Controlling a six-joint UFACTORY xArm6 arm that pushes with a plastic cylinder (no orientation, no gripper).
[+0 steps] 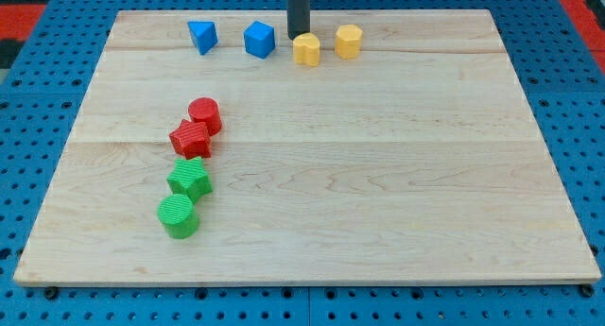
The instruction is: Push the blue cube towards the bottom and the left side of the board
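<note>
The dark rod is coming down from the view's top edge, and my tip is resting on the wooden board near its top edge, just to the view's right of the blue cube and just above the nearer yellow block. The arm is carrying no pincer at all, only this rod, so nothing is being clasped or let go. The blue cube is sitting close to the top edge, left of the middle, with a gap showing between it and the tip. A blue wedge-like block is lying further toward the top left corner. A second yellow block is standing just right of the first. Toward the left edge, a red cylinder is touching a red star-shaped block; below them a green star is touching a green cylinder, nearer the bottom left corner.
</note>
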